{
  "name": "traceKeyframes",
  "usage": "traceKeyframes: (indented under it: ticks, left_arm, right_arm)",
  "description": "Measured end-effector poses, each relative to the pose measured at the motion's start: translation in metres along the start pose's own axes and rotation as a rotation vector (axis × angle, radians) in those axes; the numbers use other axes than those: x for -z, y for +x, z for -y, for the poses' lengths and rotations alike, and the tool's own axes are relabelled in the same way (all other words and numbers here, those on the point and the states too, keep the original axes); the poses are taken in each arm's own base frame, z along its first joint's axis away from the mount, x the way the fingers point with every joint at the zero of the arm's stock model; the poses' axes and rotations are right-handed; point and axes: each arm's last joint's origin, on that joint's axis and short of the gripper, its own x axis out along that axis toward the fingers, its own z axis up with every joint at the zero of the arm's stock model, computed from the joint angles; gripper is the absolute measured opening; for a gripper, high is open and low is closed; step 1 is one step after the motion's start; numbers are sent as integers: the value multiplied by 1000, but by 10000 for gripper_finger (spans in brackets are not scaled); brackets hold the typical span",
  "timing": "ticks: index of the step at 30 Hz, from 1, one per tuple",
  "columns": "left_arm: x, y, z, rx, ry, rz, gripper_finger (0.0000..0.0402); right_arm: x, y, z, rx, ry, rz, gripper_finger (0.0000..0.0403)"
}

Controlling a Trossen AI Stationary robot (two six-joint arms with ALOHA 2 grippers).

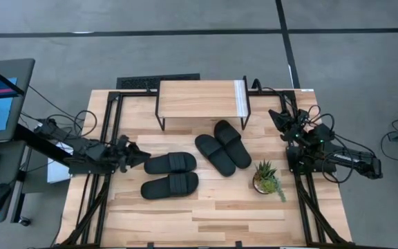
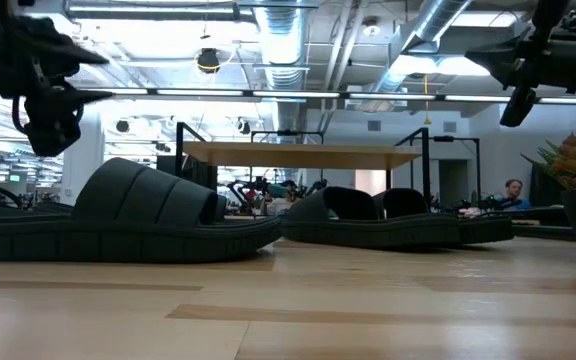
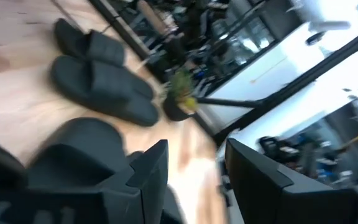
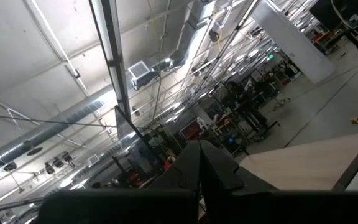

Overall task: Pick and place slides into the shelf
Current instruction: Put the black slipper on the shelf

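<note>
The left claw (image 1: 142, 158), spread, should be lowered to the nearest slide's (image 1: 170, 163) heel end before being closed.

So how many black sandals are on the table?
4. Two lie side by side near the left gripper: one slide just ahead of it, another beside that. Two more lie angled in front of the shelf. None look hidden.
</note>
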Motion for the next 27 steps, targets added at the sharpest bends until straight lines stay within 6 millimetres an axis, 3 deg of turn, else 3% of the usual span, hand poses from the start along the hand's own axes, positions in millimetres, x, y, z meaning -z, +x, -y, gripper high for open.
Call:
traceKeyframes:
  ticks: [17,27]
  left_arm:
    - [22,15,-16,-225,114,-159,150]
    - [23,17,-16,-240,151,-209,151]
  right_arm:
    - [0,0,0,0,2,0,0]
    - [1,0,0,4,0,-6,0]
